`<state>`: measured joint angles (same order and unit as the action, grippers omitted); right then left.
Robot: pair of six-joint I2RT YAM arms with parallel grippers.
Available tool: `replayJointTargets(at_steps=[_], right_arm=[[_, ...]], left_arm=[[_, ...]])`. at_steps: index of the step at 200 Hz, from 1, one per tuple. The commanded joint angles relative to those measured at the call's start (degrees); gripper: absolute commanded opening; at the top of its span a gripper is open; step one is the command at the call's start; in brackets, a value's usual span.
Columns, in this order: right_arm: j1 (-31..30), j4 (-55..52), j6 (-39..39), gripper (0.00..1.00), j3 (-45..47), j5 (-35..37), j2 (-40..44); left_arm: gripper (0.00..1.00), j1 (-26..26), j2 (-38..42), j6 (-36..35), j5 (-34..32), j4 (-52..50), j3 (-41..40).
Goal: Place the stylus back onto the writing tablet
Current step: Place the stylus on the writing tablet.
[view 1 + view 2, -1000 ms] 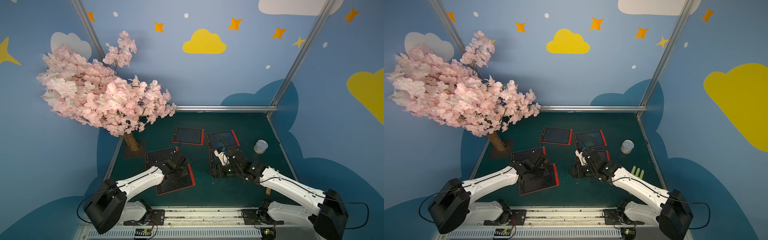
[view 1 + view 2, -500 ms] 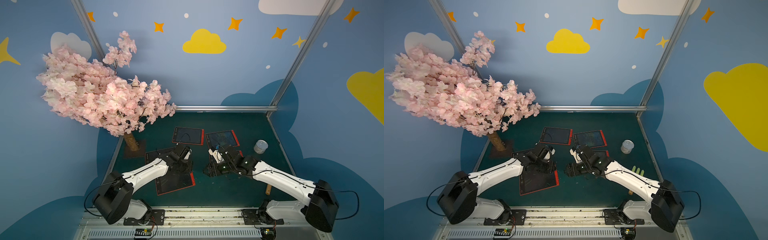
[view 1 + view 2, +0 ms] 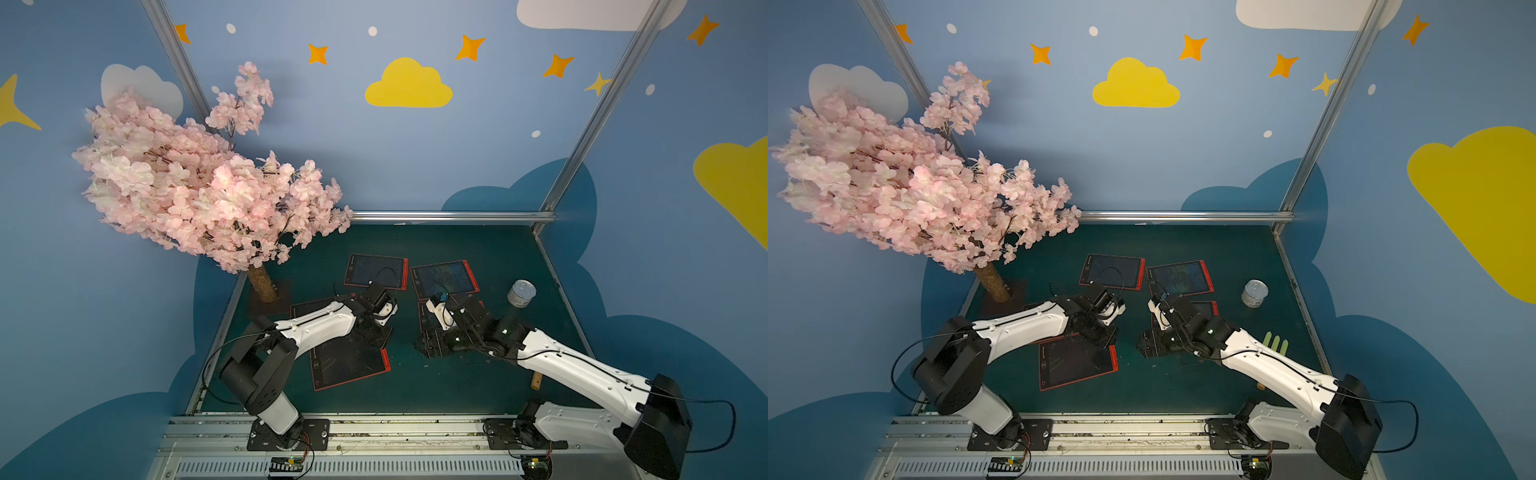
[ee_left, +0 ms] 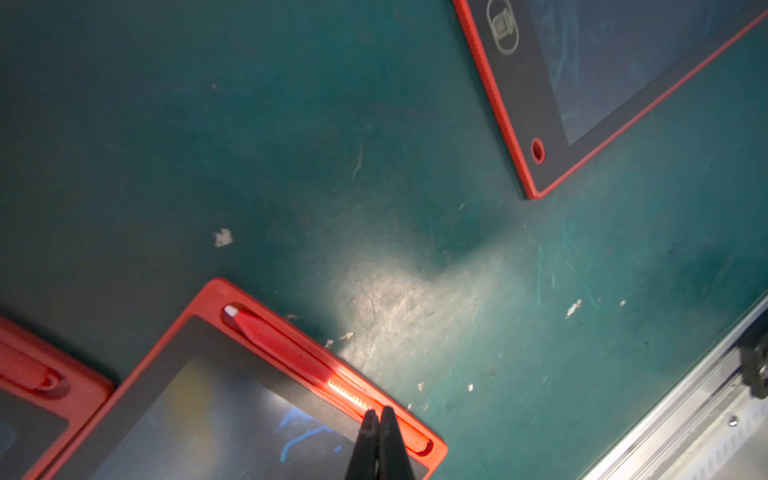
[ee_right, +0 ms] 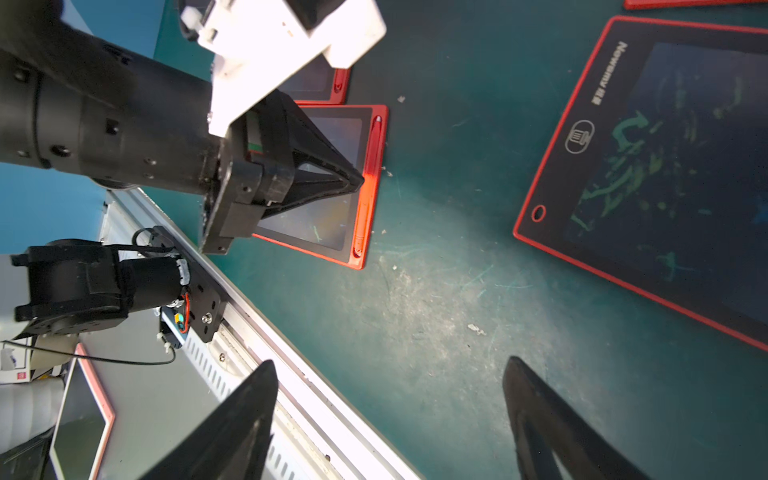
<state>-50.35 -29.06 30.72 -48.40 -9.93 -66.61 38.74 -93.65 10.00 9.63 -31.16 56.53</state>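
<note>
A red stylus (image 4: 291,353) with a white tip lies in the edge slot of the front red-framed writing tablet (image 4: 199,399). My left gripper (image 4: 378,415) is shut with nothing between its jaws. Its closed tips rest on the stylus near the ribbed end. The right wrist view shows the same contact: the left gripper (image 5: 359,183) sits on the stylus (image 5: 368,199) along the tablet's (image 5: 332,216) edge. My right gripper (image 5: 389,363) is open and empty over bare green mat near the front rail. Both top views show the left gripper (image 3: 380,332) at the right edge of the tablet (image 3: 349,368), with the right gripper (image 3: 428,345) beside it.
Two more tablets (image 3: 376,271) (image 3: 444,278) lie at the back. Another tablet (image 3: 424,316) lies under my right arm, and one (image 3: 307,307) under my left arm. A tin can (image 3: 521,293) stands at the right, and a pink blossom tree (image 3: 199,195) at the back left. A wooden stick (image 3: 536,380) lies near the right arm.
My left arm has swung right, bringing its shut gripper to the tablet's right edge. My right gripper's jaws have spread wider and it has shifted slightly left.
</note>
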Motion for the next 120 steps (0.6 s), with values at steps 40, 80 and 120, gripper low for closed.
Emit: replayJointTargets(at_steps=[40,80,120], right_arm=[[0.2,-1.8,-0.1,0.86,1.7,1.6,2.9],[0.2,-1.5,-0.1,0.86,2.7,2.2,4.1],[0.3,-1.1,-0.1,0.86,3.2,2.6,4.7]], left_arm=[[0.03,1.9,-5.2,-6.6,-4.0,-5.9,4.2],[0.03,2.4,-6.8,-7.2,-7.2,-6.8,5.6],[0.03,2.4,-7.5,-7.4,-8.7,-7.3,6.0]])
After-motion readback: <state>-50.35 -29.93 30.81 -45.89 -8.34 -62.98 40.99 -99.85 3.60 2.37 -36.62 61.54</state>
